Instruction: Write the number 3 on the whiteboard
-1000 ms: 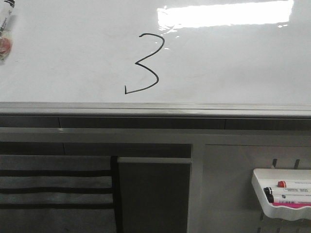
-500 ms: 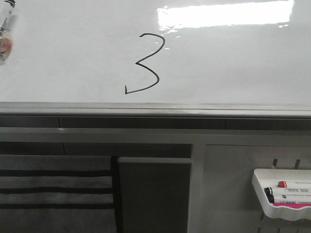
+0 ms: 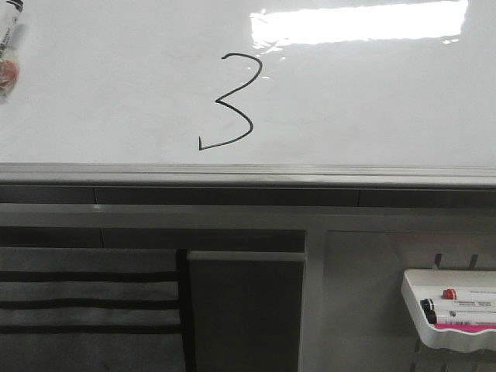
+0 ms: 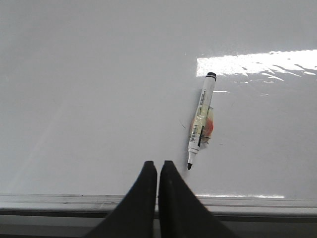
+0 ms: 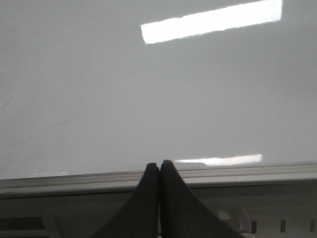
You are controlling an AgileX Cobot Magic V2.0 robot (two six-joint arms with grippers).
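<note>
Light: a bright rectangular glare patch (image 3: pixel 360 23) from overhead lighting at the upper right of the front view.
Panel: a grey pegboard (image 3: pixel 364 294) with slots, lower right.
Tray: a small white tray (image 3: pixel 411 298) hung on it, holding markers (image 3: pixel 457 310).
Lower left: dark striped surface (image 3: pixel 85 310).

Glossy white whiteboard (image 3: pixel 372 101), smooth, mirroring a bright bar of light glare (image 3: pixel 360 22). Brushed silver-grey metal frame edge (image 3: pixel 248 173) just below the whiteboard, faintly shiny. Thin matt black marker line for the number 3 (image 3: pixel 232 101). Smooth white plastic marker (image 4: pixel 200 121) lying on the whiteboard, paper label and crinkled clear tape around its barrel. Matt black fingers on the left gripper (image 4: pixel 158 171) and right gripper (image 5: pixel 159 168), looking like smooth plastic. White plastic tray (image 3: pixel 449 306) below the frame edge, slightly glossy.
</note>
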